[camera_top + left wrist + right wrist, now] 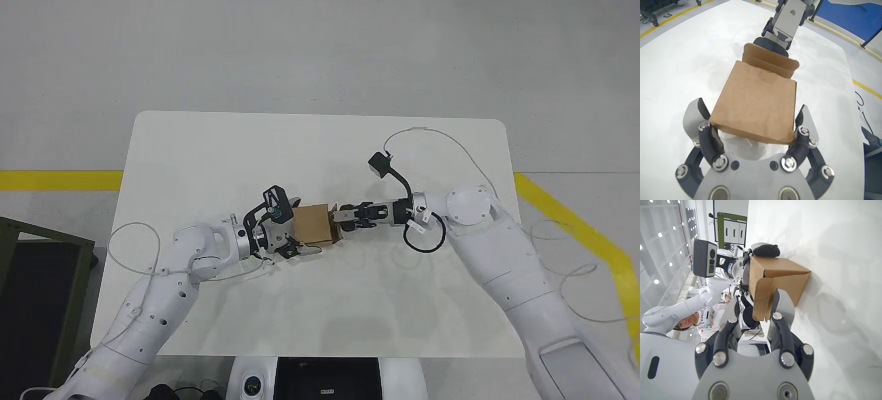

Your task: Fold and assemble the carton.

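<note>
1 brown cardboard carton at the middle of white table, end flap unfolded | 2 grippers | left gripper: spread wide, clamping carton's sides | right gripper: part-open, straddling end flap, unclenched

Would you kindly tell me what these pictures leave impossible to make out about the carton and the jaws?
Carton underside: every view, it faces away from the camera.
Carton inside: left wrist view, the top panel covers it; right wrist view, the flap and right jaws block it.
Flap creases: top view, too small.
</note>
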Controlling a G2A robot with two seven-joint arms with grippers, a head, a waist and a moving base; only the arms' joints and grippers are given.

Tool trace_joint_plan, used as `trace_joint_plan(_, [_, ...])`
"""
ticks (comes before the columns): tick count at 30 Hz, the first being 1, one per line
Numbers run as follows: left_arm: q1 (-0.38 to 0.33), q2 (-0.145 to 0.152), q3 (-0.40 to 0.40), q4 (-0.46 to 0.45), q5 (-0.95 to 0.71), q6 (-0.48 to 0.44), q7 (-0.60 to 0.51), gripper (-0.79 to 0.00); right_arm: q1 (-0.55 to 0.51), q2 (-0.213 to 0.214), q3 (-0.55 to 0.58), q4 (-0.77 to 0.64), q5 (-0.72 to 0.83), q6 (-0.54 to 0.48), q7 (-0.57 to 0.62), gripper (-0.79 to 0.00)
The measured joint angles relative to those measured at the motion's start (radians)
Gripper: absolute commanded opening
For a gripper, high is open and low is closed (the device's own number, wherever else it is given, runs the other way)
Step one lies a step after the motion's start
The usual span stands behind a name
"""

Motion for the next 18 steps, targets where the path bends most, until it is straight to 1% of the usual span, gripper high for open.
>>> trace_joint_plan(18, [0.007,0.002,-0.006,-0.005,-0.005,-0.013,-0.02,0.0,-0.03,-0.011,-0.02,0.028,0.044,-0.013,-0.009,-0.579])
